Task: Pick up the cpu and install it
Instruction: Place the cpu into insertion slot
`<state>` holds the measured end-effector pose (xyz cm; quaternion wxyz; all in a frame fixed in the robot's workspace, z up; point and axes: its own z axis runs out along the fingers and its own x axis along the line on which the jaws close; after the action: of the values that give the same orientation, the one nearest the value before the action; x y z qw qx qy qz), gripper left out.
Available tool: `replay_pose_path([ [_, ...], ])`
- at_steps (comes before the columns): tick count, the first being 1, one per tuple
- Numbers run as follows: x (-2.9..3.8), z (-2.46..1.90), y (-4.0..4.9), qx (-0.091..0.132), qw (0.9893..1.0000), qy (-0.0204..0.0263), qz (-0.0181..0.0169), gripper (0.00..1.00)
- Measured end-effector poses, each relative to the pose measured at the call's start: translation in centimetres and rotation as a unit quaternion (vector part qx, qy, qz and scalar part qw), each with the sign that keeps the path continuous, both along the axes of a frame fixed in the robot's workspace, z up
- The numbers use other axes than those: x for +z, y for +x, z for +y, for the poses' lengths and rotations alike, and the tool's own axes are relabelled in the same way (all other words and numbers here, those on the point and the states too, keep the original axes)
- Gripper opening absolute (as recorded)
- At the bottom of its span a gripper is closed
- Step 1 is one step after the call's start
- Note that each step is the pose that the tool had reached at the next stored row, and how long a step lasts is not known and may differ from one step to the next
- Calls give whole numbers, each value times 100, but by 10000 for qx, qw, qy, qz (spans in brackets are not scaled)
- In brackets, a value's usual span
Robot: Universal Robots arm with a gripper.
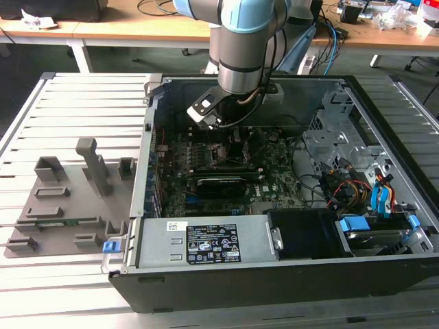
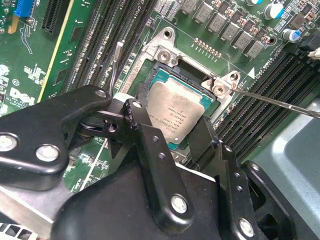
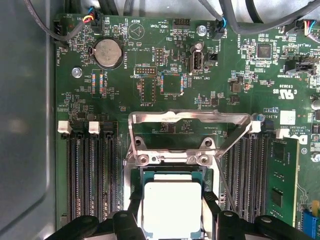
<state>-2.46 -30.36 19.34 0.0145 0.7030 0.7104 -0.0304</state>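
Observation:
The cpu (image 2: 176, 111), a flat square chip with a pale silver top, lies in or just over the open socket (image 2: 165, 75) on the green motherboard. In the first wrist view the cpu (image 3: 172, 205) sits below the raised metal load plate (image 3: 190, 119). My gripper (image 2: 170, 125) is down over it, with black fingers (image 2: 136, 116) at two opposite edges of the chip, but it is part open, not yet shut on the cpu. In the exterior view the arm's wrist (image 1: 236, 82) reaches into the open computer case (image 1: 384, 267) above the board's middle.
A thin socket lever (image 2: 280, 100) sticks out beside the socket. Memory slots (image 3: 87, 175) flank it, and a green memory stick (image 3: 282, 175) stands in one. A power supply (image 1: 206, 241), cables and a drive cage (image 1: 336, 140) fill the case. A grey parts fixture (image 1: 68, 199) lies at the exterior view's left.

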Motion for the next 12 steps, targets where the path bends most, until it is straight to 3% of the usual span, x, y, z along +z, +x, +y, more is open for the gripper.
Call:
replay_pose_path([
  [3, 0, -1, 0, 2, 10000, -1, -3, 56],
  [4, -4, 1, 0, 1, 10000, 5, -3, 62],
  [7, 15, 2, 1, 3, 10000, 5, -3, 62],
  [9, 140, 0, 0, 3, 10000, 0, 0, 62],
  [12, 219, 0, 0, 3, 10000, 0, 0, 60],
])
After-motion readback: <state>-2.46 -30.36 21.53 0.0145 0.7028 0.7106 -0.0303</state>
